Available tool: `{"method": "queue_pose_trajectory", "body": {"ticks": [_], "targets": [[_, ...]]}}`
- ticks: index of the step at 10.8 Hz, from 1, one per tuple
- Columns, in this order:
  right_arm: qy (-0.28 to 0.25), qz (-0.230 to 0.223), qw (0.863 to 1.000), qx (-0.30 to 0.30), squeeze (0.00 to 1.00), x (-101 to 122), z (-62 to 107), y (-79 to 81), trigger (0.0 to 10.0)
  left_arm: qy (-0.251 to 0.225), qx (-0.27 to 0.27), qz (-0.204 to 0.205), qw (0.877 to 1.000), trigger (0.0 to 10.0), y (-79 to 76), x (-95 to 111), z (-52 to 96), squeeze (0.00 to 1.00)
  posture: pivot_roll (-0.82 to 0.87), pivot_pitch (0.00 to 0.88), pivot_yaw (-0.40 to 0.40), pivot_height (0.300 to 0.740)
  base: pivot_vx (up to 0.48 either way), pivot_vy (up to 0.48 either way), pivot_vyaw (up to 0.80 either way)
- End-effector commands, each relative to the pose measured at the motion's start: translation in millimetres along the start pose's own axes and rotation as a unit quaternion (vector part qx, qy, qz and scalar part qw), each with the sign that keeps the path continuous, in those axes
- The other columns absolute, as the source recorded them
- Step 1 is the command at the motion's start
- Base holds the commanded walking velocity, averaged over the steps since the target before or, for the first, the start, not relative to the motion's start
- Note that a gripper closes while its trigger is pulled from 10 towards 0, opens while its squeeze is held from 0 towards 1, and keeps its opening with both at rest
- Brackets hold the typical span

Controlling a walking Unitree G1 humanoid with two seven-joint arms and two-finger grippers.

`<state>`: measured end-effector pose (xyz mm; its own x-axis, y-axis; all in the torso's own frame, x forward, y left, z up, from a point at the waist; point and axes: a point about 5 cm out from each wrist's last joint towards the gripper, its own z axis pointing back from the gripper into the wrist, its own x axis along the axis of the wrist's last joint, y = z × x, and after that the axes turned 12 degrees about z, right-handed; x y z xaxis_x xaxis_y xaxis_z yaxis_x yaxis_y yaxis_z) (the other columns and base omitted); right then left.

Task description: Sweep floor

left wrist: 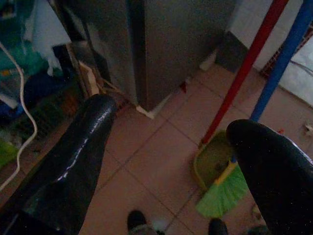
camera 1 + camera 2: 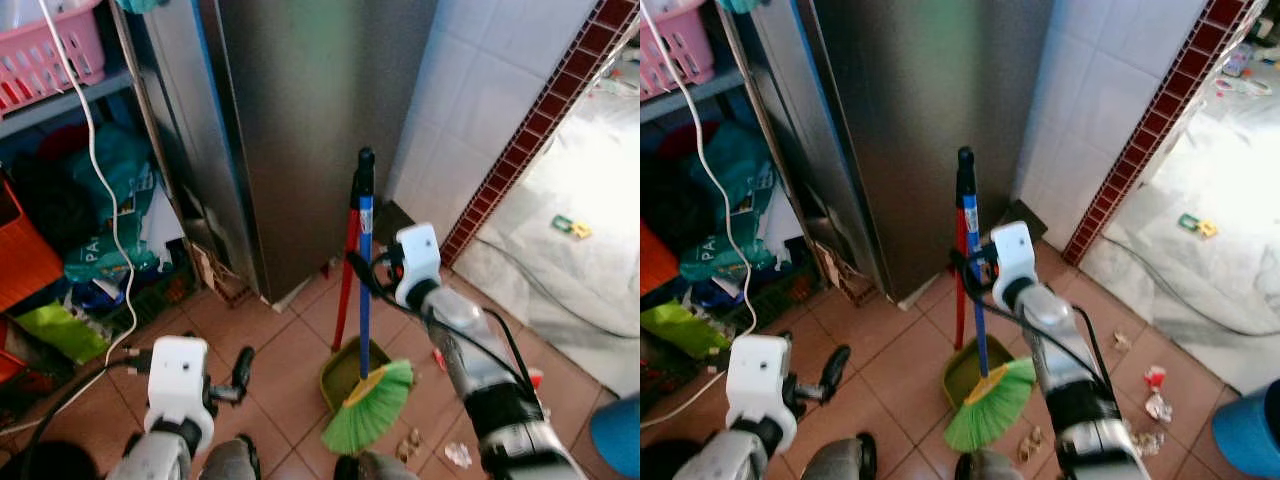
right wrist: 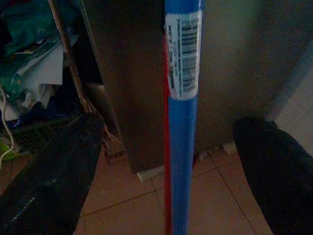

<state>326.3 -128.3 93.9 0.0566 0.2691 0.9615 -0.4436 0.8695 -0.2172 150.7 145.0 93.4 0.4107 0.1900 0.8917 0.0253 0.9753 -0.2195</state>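
Broom handle (image 3: 182, 147) stands between the wide right claw (image 3: 168, 161); left claw (image 1: 166, 161) wide.

Blue-handled broom (image 2: 365, 290) with green bristles, red-handled, seemingly olive dustpan (image 2: 342, 372), terracotta floor tiles (image 2: 280, 350).

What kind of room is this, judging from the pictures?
Probably a home kitchen or utility corner: a tall steel fridge stands on terracotta floor tiles, cluttered storage shelves are beside it, and a broom stands in front of it with a dustpan.
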Motion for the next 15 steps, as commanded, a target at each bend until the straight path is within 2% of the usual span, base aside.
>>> {"method": "queue_pose_trajectory", "body": {"ticks": [1,3,6,10,15], "targets": [[-0.002,0.001,1.0,-0.004,0.0,1,-2.7,-2.6,10.0,0.003,-0.005,0.001,1.0,10.0,-1.2,1,5.6,0.0,0.12,0.205,-0.034,0.74,0.0,0.0,0.0],[-0.007,0.002,1.0,-0.008,0.0,3,-6.7,-7.4,10.0,0.009,-0.005,0.004,1.0,10.0,-1.3,0,10.1,0.0,0.13,0.211,-0.035,0.74,0.0,0.0,0.0],[-0.016,0.003,1.0,-0.004,0.0,5,-11.7,-5.6,10.0,0.014,-0.009,0.01,1.0,10.0,-3.1,-2,14.0,0.0,0.14,0.212,-0.04,0.74,0.0,0.0,0.0],[-0.025,-0.006,1.0,-0.004,0.0,10,-20.4,-2.0,10.0,0.018,-0.032,0.011,0.999,10.0,-7.6,-4,13.9,0.0,0.14,0.204,-0.042,0.74,0.0,0.0,0.0],[-0.032,-0.01,0.999,-0.014,0.0,13,-30.0,-4.9,10.0,0.018,-0.029,0.013,0.999,10.0,-7.7,-4,15.2,0.0,0.15,0.206,-0.045,0.74,0.0,0.0,0.0]]}}
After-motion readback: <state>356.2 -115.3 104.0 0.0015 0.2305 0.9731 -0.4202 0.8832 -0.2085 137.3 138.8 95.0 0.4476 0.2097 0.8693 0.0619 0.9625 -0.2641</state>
